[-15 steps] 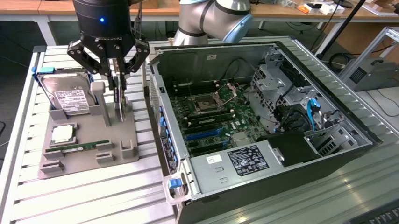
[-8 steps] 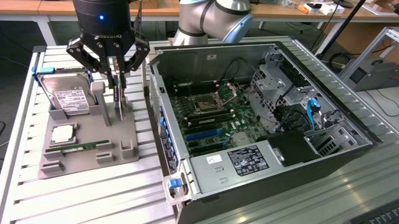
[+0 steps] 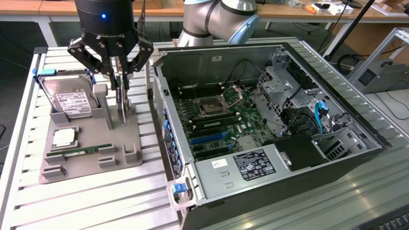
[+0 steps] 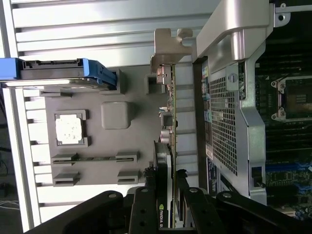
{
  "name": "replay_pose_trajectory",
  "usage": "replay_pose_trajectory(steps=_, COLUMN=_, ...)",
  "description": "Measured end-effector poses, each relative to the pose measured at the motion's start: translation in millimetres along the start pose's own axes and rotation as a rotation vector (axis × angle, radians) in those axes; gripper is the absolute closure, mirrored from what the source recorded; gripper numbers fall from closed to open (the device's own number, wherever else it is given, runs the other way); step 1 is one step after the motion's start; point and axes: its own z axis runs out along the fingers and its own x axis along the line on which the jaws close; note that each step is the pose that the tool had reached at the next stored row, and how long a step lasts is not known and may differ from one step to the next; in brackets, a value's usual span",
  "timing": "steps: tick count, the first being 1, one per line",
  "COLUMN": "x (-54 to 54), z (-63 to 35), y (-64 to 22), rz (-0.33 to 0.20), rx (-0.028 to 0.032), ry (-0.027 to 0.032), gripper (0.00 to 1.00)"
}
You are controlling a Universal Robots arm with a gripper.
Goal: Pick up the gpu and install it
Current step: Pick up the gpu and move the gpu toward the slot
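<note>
Black multi-finger gripper (image 3: 119,75) pinching top edge of gpu (image 3: 122,103): thin dark flat card, silver metal bracket at one end. Card upright on edge over grey plastic fixture tray (image 3: 86,167), at tray's side nearest open black computer case (image 3: 217,184). Cannot tell if card clear of tray. Silver hard drive (image 3: 70,98) on same tray, near card.

The exterior camera looks down from high and somewhat back over the grey moulded parts tray (image 3: 118,139) and open black computer case (image 3: 307,187), both shared with the wrist camera, which faces straight down from close above, along the black gripper (image 4: 165,195) and thin dark gpu card (image 4: 171,97).
</note>
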Motion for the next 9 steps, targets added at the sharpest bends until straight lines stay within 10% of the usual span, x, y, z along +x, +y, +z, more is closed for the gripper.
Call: replay_pose_trajectory(steps=9, x=0.0, z=-1.9, y=-0.1, rz=0.000, rx=-0.0008, ry=0.0000, gripper=0.73)
